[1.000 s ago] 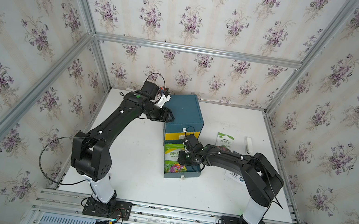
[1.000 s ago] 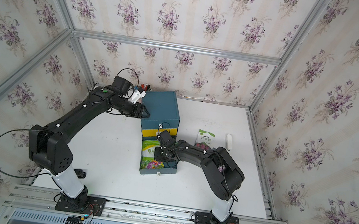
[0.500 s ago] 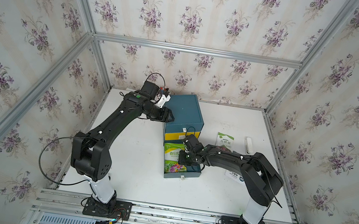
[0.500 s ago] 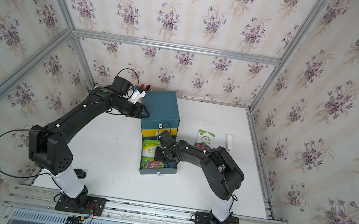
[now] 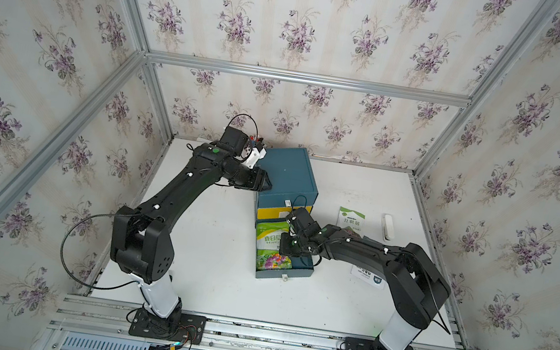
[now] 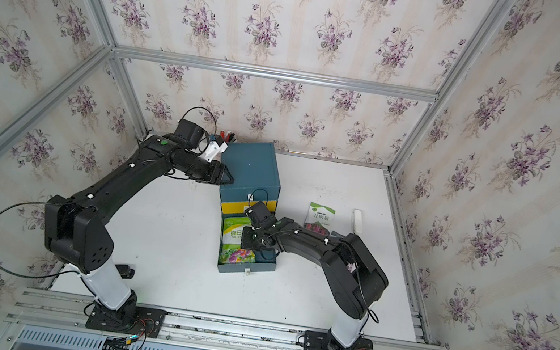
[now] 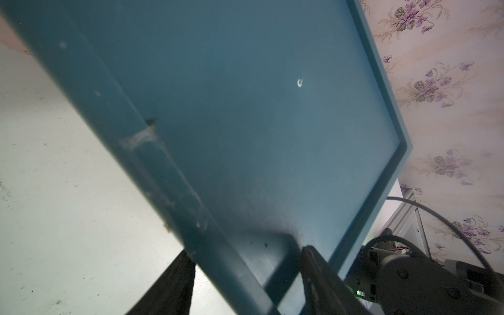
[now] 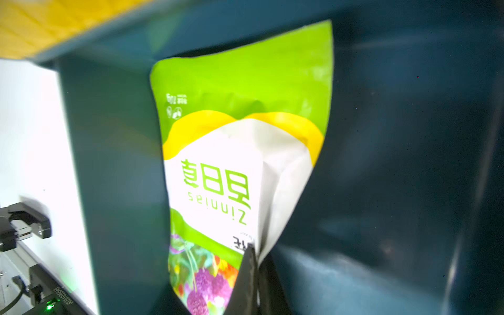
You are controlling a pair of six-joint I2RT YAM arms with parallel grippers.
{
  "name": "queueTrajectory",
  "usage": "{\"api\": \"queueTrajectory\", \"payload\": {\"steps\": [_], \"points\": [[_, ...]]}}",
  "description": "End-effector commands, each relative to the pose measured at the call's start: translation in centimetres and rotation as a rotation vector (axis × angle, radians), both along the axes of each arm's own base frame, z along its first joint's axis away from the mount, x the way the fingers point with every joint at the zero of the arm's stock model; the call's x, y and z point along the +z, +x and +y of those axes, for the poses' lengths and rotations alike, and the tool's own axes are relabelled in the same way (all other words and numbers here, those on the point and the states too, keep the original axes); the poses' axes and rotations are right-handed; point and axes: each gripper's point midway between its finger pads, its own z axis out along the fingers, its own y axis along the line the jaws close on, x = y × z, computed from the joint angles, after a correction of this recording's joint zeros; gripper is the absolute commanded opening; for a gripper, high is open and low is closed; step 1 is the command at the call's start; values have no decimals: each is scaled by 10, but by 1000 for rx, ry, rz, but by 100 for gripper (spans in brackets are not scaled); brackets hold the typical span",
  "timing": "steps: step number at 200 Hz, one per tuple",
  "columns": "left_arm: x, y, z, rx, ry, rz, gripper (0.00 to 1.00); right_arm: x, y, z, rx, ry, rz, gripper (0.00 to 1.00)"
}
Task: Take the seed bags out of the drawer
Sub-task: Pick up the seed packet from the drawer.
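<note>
While the drawer (image 5: pixel 283 274) stands pulled out at the front of the cabinet (image 5: pixel 287 169), your step: lifting out the green seed bag (image 5: pixel 269 243), which is not yet clear of the drawer.
Right gripper (image 8: pixel 255 253): jaws closed on a pinched fold at the green seed bag's side edge, inside the drawer.
Left gripper (image 5: pixel 265 183): fingers straddle the cabinet's top edge on the side away from your right arm. It looks clamped there to steady the cabinet, though the wrist view is too close to be sure the pads press.
Next move: raise the bag above the drawer walls, then carry it to the table beside the cabinet. The pinch is thin and the film glossy, so go slowly and keep your left hold.
Seed bags, counted: one in the drawer. A second seed bag (image 5: pixel 350 218) lies flat on the table near the cabinet, on your right-arm side. A white packet (image 5: pixel 367 274), half under your right arm, may be a third.
Drawers: one open, one yellow front (image 5: pixel 270 214) shut just above it.
Other: one small white bar (image 5: pixel 388 226), beyond the second seed bag from the cabinet.
</note>
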Motion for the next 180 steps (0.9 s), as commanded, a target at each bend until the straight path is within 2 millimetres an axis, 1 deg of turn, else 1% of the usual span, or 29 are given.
{"api": "queueTrajectory", "payload": {"steps": [1,48,111,152,180], "points": [[-40,-37,27,-12,187,178,64,9,0,-3,-14,7,1,0],[-39,-38,27,-14,184,176,64,27,-2,-9,-37,30,-5,0],[-38,-39,27,-14,182,174,64,52,-12,-20,-48,56,-5,0],[-37,-39,27,-12,178,173,64,58,-26,-38,-71,55,9,0],[-36,-39,27,-11,177,171,64,68,-36,-58,-95,54,3,0]]}}
